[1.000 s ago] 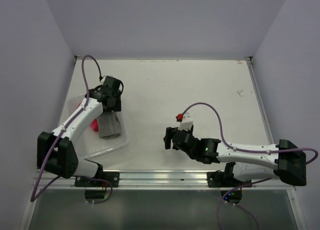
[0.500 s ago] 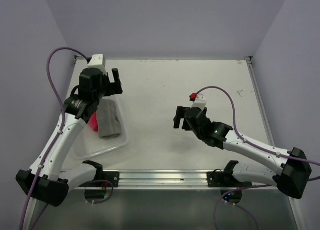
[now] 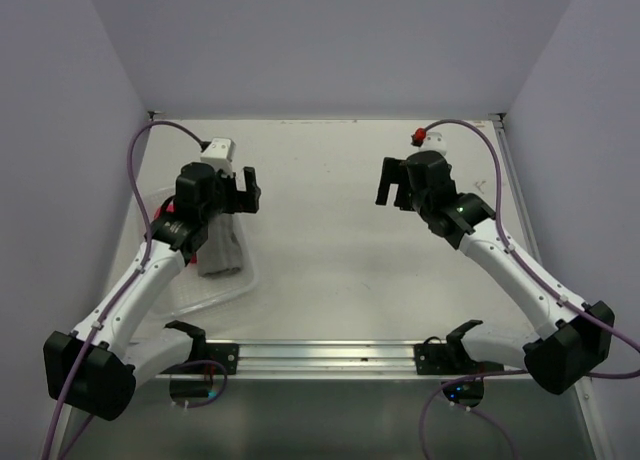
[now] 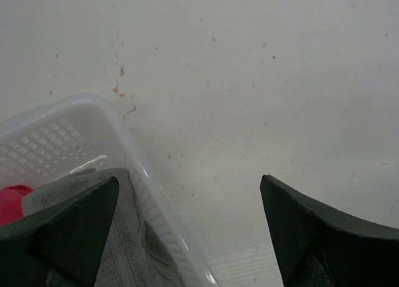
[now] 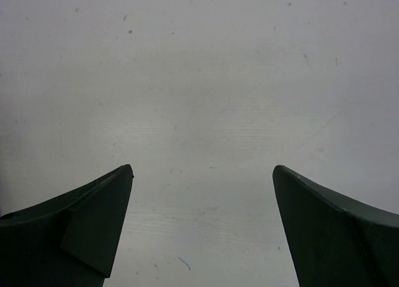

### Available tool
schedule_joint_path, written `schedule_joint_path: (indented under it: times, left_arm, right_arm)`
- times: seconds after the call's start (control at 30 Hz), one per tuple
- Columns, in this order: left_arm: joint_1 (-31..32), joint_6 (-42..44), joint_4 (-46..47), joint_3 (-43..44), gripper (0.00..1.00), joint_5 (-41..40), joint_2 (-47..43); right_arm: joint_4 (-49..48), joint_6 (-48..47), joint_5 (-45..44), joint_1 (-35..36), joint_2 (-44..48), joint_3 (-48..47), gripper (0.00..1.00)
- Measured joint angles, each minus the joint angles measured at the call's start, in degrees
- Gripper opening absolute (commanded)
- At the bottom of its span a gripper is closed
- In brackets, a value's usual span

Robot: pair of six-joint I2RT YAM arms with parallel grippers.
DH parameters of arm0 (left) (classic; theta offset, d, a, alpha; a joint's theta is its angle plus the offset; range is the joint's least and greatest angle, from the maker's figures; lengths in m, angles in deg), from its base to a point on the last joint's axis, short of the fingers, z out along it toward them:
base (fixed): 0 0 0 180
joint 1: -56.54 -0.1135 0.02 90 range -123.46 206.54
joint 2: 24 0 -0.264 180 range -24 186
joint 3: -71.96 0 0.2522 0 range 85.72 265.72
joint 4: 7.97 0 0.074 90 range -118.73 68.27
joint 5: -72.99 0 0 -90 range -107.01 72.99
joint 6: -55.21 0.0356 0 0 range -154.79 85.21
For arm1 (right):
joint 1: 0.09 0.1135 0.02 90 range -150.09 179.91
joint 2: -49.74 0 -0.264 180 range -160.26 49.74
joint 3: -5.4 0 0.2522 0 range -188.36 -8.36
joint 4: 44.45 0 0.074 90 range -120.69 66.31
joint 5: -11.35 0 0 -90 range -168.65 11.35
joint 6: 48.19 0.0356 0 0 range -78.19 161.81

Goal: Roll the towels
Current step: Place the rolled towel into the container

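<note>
**Towels both lying in the basket, both grippers released**

The towels are sitting in the one white basket [image 3: 228,286] at the left of the table [image 3: 330,250], and you are looking at two of them. The grey towel [image 3: 222,252] is lying along the basket's right side. The pink towel [image 4: 11,203] is showing only as a red corner beside it in the left wrist view. Neither is looking rolled as far as you can see.

You are running two arms. The left gripper [image 3: 245,193] is hanging spread wide and holding nothing, over the basket's far right corner. Its wrist camera is looking across the rim onto bare table. The right gripper [image 3: 393,190] is also gaping and holding nothing, above bare table in the far right part, well apart from the basket.

Against a second ago, your left gripper is no longer sitting low over the grey towel. It is now standing higher and farther back. Your right arm, then folded near the front centre, is now reaching out long. The towels are lying where they were.
</note>
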Motion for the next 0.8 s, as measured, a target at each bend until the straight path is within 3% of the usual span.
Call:
schedule_joint_path:
  times: [0.17, 0.8]
  left_arm:
    - [-0.02, 0.66, 1.46, -0.87, 1.00, -0.11, -0.28]
    - [-0.02, 1.29, 3.52, -1.55, 1.00, -2.82, -1.64]
  right_arm:
    - [4.57, -2.21, -1.62, -0.39, -1.42, -3.48, 0.99]
    - [5.14, -2.78, -2.80, -0.68, -3.50, -3.06, 0.99]
